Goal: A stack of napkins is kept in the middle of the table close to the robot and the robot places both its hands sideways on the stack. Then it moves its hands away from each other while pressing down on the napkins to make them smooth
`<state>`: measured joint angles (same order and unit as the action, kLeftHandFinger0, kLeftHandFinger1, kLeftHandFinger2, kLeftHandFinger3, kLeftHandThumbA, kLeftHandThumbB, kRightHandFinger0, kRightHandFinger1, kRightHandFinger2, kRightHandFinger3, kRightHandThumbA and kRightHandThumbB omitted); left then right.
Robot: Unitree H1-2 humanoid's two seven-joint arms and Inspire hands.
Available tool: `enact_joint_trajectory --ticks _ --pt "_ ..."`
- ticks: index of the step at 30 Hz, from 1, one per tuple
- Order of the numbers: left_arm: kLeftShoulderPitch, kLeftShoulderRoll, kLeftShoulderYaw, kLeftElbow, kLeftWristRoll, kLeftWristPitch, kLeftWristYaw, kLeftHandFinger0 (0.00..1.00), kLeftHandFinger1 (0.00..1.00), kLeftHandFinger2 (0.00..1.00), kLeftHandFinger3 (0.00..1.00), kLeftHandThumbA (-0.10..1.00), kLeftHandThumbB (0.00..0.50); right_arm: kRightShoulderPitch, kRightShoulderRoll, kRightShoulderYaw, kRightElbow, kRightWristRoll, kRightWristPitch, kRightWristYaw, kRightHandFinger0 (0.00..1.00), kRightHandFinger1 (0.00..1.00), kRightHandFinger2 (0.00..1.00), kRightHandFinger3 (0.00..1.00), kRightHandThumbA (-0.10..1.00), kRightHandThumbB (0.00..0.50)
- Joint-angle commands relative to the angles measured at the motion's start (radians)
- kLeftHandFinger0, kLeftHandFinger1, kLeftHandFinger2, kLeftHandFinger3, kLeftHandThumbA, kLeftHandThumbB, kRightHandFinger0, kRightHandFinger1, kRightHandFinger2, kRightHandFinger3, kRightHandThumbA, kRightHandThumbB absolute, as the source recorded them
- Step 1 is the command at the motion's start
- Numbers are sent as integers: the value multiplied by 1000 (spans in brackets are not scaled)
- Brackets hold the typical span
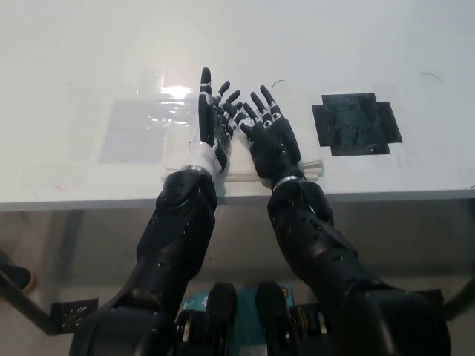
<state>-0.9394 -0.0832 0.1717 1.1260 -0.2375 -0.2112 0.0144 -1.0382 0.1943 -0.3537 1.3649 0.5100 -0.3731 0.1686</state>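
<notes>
Your left hand (214, 127) and right hand (272, 142) sit side by side, nearly touching, fingers spread and holding nothing. The napkin stack (315, 169) is right under both, its white edges poking out beside each wrist at the desk's (371, 44) near edge. There's a black patch (357, 124) just right of your right hand.

The left hand (214, 126) and right hand (272, 141) are covering most of the stack of napkins (315, 170); only white edges are peeking out beside the wrists. Whether the hands are touching it cannot be told.
</notes>
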Motion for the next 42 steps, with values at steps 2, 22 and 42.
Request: enact_joint_trajectory --ticks 2,22,42 --pt "22 -5 -30 14 42 -47 6 1000 1000 1000 1000 1000 245 -18 -6 3 9 -23 -27 14 1000 1000 1000 1000 1000 209" --pt "88 45 -8 -54 10 -29 -18 1000 1000 1000 1000 1000 277 27 -59 0 -21 -28 -36 31 1000 1000 1000 1000 1000 190" --pt "317 170 9 -518 -31 156 -119 1000 1000 1000 1000 1000 262 117 -141 -104 -60 31 -30 81 1000 1000 1000 1000 1000 157"
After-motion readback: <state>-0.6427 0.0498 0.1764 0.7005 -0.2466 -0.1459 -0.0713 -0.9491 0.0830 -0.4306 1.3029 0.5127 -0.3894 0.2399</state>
